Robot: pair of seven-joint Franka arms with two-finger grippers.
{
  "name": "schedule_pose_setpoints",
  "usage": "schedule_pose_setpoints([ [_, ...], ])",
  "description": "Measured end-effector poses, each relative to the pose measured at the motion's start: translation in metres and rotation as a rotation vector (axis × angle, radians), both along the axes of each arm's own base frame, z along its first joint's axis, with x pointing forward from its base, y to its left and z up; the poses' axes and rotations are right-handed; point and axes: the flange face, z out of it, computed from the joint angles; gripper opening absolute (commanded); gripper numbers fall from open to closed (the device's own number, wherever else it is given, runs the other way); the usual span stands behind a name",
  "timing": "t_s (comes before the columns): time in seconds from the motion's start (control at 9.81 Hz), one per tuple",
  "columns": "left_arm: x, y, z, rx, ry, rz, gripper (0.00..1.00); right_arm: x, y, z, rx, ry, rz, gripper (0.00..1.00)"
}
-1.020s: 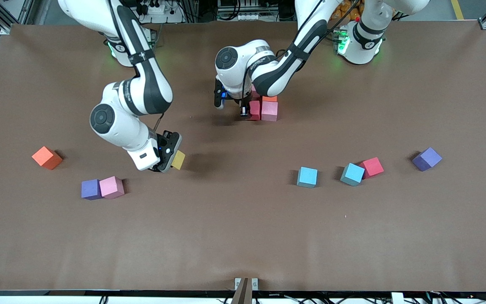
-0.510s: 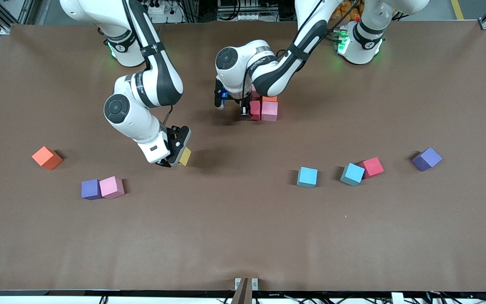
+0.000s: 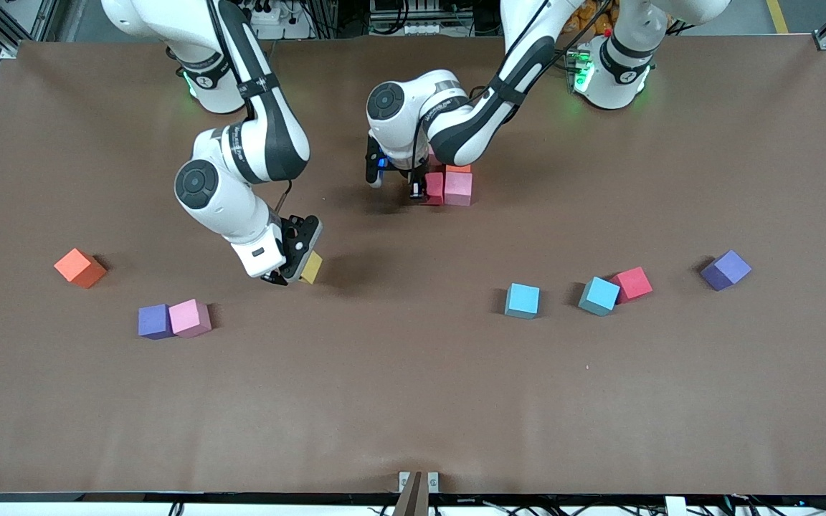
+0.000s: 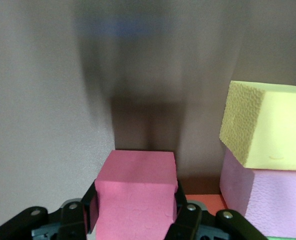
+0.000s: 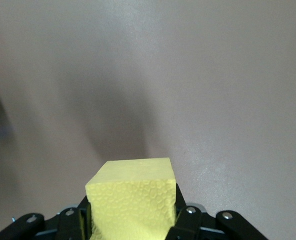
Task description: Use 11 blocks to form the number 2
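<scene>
My two arms: glossy white shells with black bands at the joints and round dark grey caps on the elbow and wrist housings. A black cable runs along each arm, strapped down with black ties. Both bases glow green. I see small grey lettering on the forearm shells, too small to read. Left gripper (image 3: 421, 188) and right gripper (image 3: 291, 269): black bodies, silver screws beside the fingers, a blue light at each wrist.
</scene>
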Motion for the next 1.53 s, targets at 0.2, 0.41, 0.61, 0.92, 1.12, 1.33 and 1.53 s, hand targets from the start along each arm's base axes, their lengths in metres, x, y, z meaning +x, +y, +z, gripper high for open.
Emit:
schedule_pose_setpoints([
  [0.2,0.0002,-0.0005,-0.0004,-0.004,-0.001,0.000,0.00,0.0000,-0.0001,-0.0001,0.000,-0.001,0.000,0.21],
  [0.41,0.0001,-0.0007,-0.0016,-0.005,-0.001,0.000,0.00,0.0000,-0.0001,-0.0001,0.000,-0.001,0.000,0.21],
  [0.61,0.0001,-0.0008,-0.0021,-0.006,-0.001,0.000,0.01,0.0000,-0.0001,-0.0001,0.000,-0.001,0.000,0.21],
  [0.92,0.0000,-0.0007,-0.0038,-0.006,0.000,0.001,0.13,-0.0001,-0.0003,-0.0004,0.000,-0.001,-0.001,0.21],
  [1.12,-0.0004,-0.0003,-0.0065,-0.002,0.002,0.010,0.77,-0.0002,-0.0005,-0.0006,-0.001,-0.001,-0.001,0.21],
  [1.33,-0.0007,-0.0001,-0.0082,0.002,-0.003,0.046,1.00,-0.0003,-0.0006,-0.0009,-0.001,-0.001,-0.001,0.21],
  [1.53,-0.0011,-0.0002,-0.0084,0.006,-0.012,0.102,1.00,-0.0005,-0.0008,-0.0012,-0.001,-0.001,-0.001,0.21],
])
